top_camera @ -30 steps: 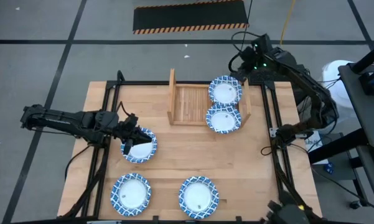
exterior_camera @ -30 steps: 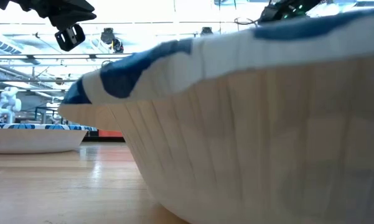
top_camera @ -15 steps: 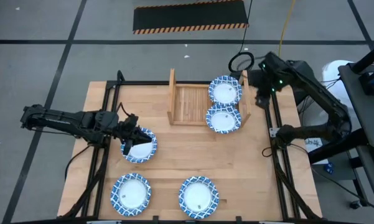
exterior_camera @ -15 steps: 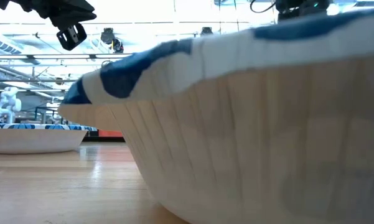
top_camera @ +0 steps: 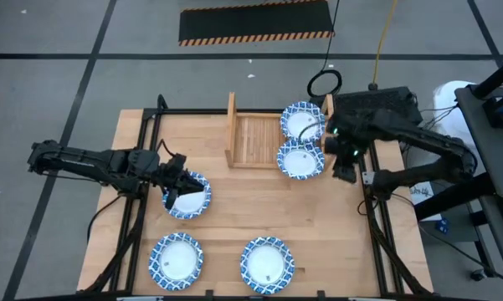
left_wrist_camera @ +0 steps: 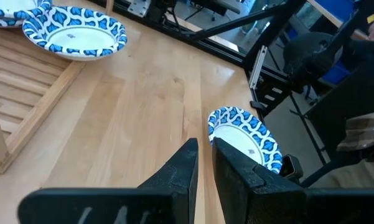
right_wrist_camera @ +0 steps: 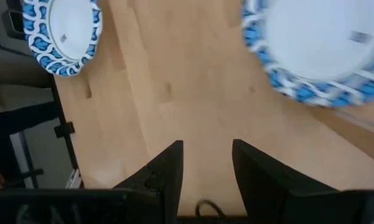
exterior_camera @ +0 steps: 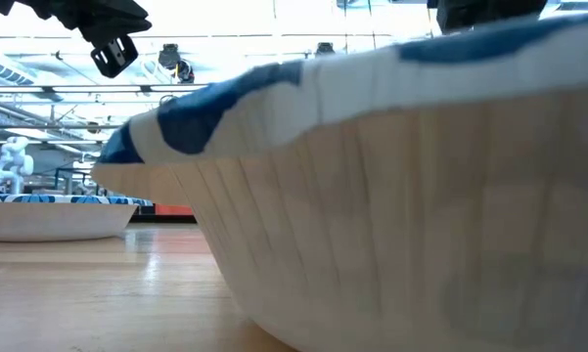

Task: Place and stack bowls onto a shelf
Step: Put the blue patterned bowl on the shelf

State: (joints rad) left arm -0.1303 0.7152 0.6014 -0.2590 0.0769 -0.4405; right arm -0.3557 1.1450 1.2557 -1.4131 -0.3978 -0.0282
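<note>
My left end effector (top_camera: 177,186) sits over the rim of the bowl at the worktop's left (top_camera: 188,196); in my left wrist view the fingers (left_wrist_camera: 185,163) are nearly together with only a thin gap and nothing between them. My right end effector (top_camera: 341,159) hovers just beside the shelf (top_camera: 255,140), fingers (right_wrist_camera: 165,165) a little apart and empty. Two bowls rest on the shelf's right half, the far one (top_camera: 303,122) and the near one (top_camera: 300,160), rims touching. Two more sit along the near worktop (top_camera: 234,217) edge, one left (top_camera: 177,258), one right (top_camera: 267,263). No readable writing anywhere, a small mark inside one bowl is too tiny to read
</note>
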